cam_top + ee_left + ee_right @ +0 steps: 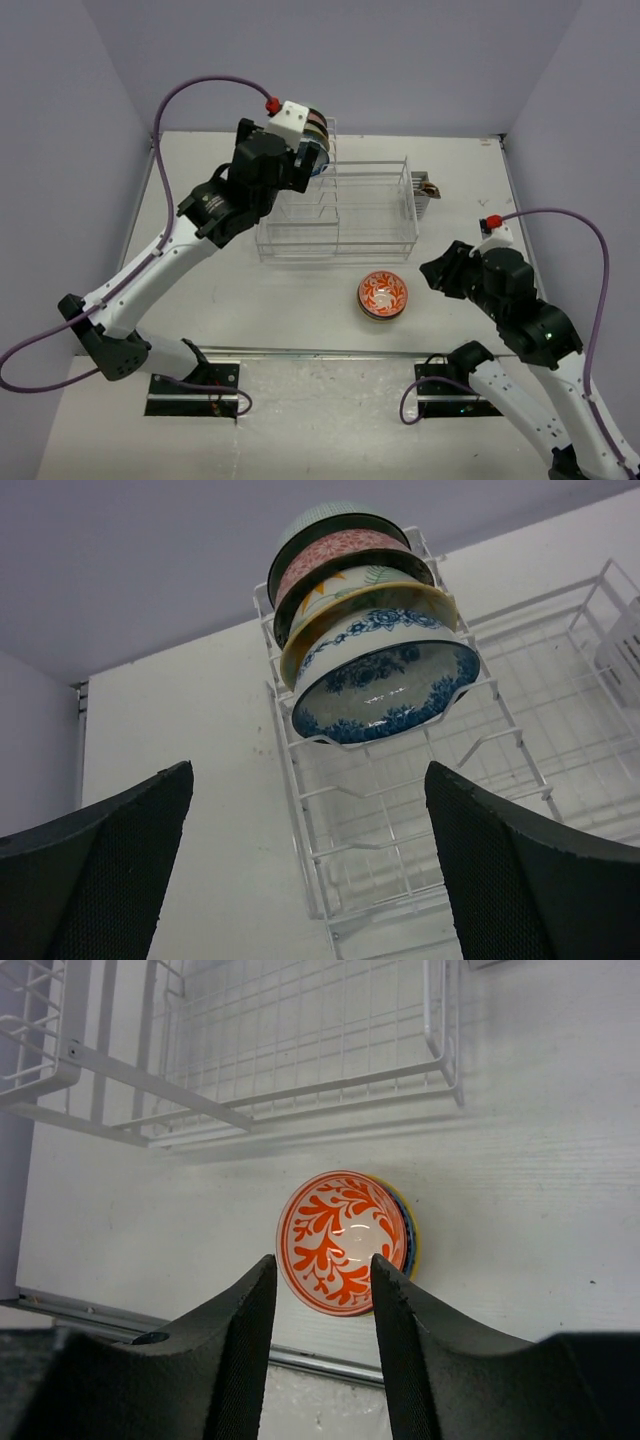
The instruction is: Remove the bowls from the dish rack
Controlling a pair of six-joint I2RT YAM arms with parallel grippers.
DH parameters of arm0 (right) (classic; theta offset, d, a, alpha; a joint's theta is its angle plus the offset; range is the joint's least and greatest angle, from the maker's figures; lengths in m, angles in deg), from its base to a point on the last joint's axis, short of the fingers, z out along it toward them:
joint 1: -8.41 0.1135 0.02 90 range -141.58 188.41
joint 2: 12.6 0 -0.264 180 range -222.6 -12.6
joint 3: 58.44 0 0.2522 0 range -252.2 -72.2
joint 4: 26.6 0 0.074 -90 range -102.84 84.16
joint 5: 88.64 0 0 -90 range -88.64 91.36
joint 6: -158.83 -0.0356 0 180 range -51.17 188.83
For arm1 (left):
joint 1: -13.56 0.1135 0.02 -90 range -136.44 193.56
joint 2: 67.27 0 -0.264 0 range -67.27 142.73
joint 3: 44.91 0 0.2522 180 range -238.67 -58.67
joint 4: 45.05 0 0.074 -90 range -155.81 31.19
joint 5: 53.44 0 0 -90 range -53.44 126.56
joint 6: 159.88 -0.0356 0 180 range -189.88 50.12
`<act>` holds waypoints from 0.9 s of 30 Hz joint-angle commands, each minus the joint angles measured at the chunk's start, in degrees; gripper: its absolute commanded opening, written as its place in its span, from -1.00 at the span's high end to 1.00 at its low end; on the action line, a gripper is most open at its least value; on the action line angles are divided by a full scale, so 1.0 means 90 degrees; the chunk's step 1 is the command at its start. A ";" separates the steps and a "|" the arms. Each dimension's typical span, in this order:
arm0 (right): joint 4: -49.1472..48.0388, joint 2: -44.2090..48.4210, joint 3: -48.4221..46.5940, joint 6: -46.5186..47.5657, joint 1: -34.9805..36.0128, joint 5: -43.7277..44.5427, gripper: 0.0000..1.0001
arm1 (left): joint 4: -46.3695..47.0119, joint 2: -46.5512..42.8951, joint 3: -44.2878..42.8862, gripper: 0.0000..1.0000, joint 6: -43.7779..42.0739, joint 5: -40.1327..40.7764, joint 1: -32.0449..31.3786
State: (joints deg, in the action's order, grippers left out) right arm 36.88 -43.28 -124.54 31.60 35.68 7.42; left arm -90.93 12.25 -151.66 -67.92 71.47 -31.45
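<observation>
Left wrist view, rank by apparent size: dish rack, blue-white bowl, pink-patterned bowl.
1. dish rack, clearly largest.
2. blue-white bowl.
3. pink-patterned bowl, which looks smallest. It sits farther from the camera and is mostly hidden, so the two bowls may really be the same size.

White matte tabletop (250, 300), lightly speckled with dark dots. Enclosed by plain pale lilac walls: left wall (60, 150), far wall (400, 60), right wall (590, 150). Thin metal strip (330, 352) along the near table edge. Even, soft light; faint shadows only.
</observation>
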 commanded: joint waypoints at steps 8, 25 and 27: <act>0.0492 0.0313 -0.0288 0.0397 -0.0012 0.0098 0.05 | 0.0560 0.1318 -0.0790 -0.57 -0.2276 0.0219 0.0002; 0.0609 0.0547 -0.0357 0.0543 -0.0002 -0.0029 0.03 | 0.1420 0.2072 -0.0859 0.31 -0.2981 0.0857 0.0011; 0.0580 0.0528 -0.0318 0.0563 -0.0012 -0.0049 0.03 | 0.1488 0.2111 -0.0879 0.36 -0.3069 0.0886 0.0011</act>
State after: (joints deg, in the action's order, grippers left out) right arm 42.23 -38.41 -125.89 35.42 35.68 7.75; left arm -81.31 30.46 -157.47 -93.12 79.21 -31.35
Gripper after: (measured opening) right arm 0.481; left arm 0.329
